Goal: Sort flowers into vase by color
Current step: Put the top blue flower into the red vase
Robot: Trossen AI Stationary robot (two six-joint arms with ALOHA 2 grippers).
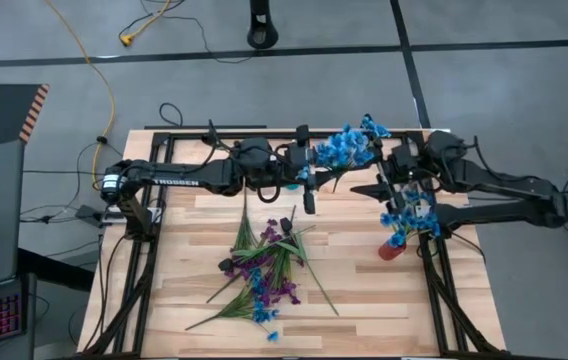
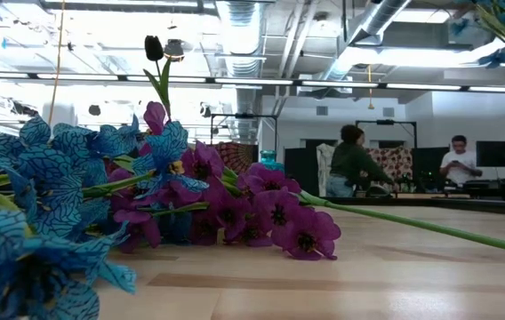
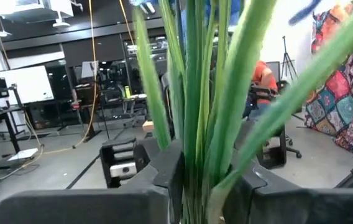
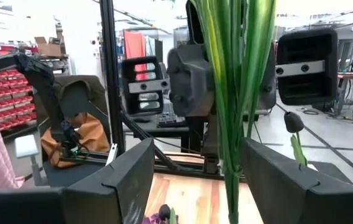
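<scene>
My left gripper (image 1: pixel 312 180) (image 3: pixel 192 186) is over the table's far middle, shut on a sprig of bright blue flowers (image 1: pixel 347 148). My right gripper (image 1: pixel 374 188) (image 4: pixel 201 180) faces it, open. Its fingers stand wide on either side of the same green stems (image 4: pixel 232 93) without touching them. A red-pink vase (image 1: pixel 391 250) on the right side of the table holds more blue flowers (image 1: pixel 410 215). A loose pile of blue, purple and dark sprigs (image 1: pixel 264 265) (image 2: pixel 190 204) lies on the table's middle; one dark bud (image 2: pixel 153 46) sticks up from it. My left gripper pinches the blue sprig's bundle of green stems and leaves (image 3: pixel 195 155) between its two fingers, with the fingers lying across the stems. The stems stand upright in the hold. The blossoms are above the fingers, and the lower stem (image 4: pixel 232 199) hangs below them, over the wood.
A black frame (image 1: pixel 164 135) borders the wooden table (image 1: pixel 364 310). There is bare wood at the near right and between the pile and the vase. Cables and a yellow cord (image 1: pixel 104 80) lie on the floor beyond. People (image 2: pixel 352 160) sit in the room behind.
</scene>
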